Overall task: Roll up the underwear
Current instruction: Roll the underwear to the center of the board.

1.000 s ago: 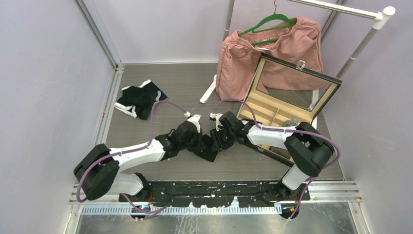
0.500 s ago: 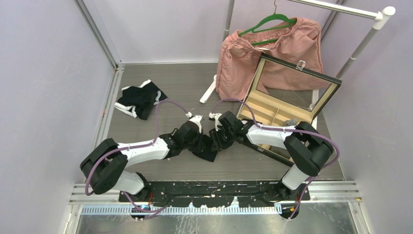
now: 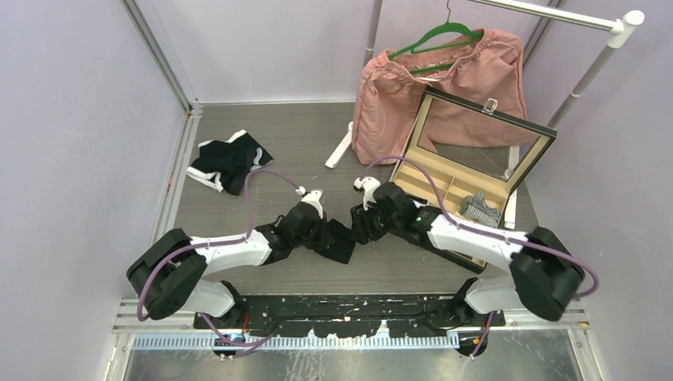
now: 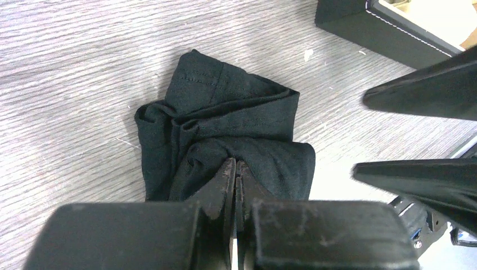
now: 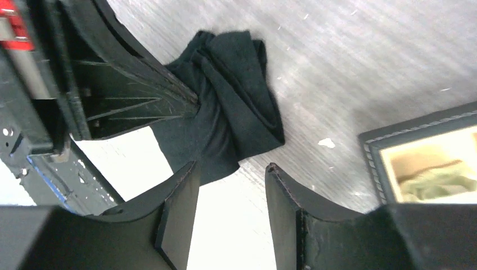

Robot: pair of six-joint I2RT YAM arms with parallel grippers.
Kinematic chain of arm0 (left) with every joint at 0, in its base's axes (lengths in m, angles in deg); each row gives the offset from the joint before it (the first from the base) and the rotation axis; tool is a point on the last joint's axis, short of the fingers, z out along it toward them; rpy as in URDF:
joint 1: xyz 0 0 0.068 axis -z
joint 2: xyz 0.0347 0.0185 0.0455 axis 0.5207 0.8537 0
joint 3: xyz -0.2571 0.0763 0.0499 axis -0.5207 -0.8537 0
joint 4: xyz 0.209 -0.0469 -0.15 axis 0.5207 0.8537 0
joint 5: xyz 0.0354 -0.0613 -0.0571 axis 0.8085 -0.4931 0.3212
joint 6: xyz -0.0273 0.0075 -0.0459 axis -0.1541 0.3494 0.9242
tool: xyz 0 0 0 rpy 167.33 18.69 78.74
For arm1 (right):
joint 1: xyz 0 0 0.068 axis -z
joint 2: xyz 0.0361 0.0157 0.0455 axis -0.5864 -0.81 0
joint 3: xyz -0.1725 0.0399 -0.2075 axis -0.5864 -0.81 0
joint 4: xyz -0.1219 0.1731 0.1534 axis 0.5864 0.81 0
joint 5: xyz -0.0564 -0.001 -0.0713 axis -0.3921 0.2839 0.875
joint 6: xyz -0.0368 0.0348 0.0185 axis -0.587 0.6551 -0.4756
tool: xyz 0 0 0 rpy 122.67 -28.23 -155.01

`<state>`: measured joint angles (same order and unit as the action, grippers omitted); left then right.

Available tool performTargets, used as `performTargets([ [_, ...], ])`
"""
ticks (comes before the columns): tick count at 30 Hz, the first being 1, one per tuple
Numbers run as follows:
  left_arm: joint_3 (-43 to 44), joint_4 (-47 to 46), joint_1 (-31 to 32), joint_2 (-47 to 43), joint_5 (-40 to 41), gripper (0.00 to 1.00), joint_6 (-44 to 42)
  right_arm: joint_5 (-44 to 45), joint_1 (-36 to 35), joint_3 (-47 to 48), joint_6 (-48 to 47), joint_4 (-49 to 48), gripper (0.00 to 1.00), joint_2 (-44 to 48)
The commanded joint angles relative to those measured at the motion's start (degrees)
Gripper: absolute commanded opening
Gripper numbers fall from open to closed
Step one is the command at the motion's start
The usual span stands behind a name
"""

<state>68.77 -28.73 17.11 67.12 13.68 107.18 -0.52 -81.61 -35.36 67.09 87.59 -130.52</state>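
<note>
Nearest us, close to the middle of the bench's near edge, the left gripper (image 3: pixel 324 232) is pinched tight on a fold of the black underwear (image 3: pixel 340 244), its two fingers pressed together with the cloth bunched at their tips. The right gripper (image 3: pixel 359 232) faces it from the other side with its fingers (image 5: pixel 180 202) well apart and nothing between them; the edge of the cloth lies just beyond their tips. From the left wrist view we see the black underwear (image 4: pixel 225 135) as a crumpled, partly folded bundle lying flat on the grey wood-grain bench (image 3: pixel 278 143), its long axis running away from the left gripper and ending in a stitched hem at the far end. From above it reads as a dark wedge slanting toward the near right, and both grippers cover much of it, so we cannot trace its full outline. Farther off, by the bench's right edge, stands one black box (image 3: pixel 476 171) with its lid raised and tan compartments inside, one of them holding a small grey striped cloth (image 3: pixel 478 209). Near the left edge, toward the far left corner, lies a black-and-white heap (image 3: pixel 228 161) of underwear; we cannot tell how many pieces it holds. Along the far edge one pink garment (image 3: pixel 444 87) hangs from one green hanger (image 3: pixel 438 33).
</note>
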Motion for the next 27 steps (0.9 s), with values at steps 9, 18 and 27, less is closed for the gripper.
performTargets([
  [9, -2.71, 8.46, -0.24, 3.54, 3.85, 0.01, 1.53, 15.24, -12.48, -12.17, -23.09, -22.06, 0.55, 12.69],
  [18, -3.31, 8.59, -0.24, 5.52, 4.46, 0.01, 2.59, 20.41, -23.45, -8.5, -31.42, -18.82, 0.61, 5.71],
  [27, -5.24, 8.59, -0.97, 6.02, 5.3, 0.01, 4.26, 29.22, -28.92, -3.69, -40.1, -16.67, 0.64, -4.0],
])
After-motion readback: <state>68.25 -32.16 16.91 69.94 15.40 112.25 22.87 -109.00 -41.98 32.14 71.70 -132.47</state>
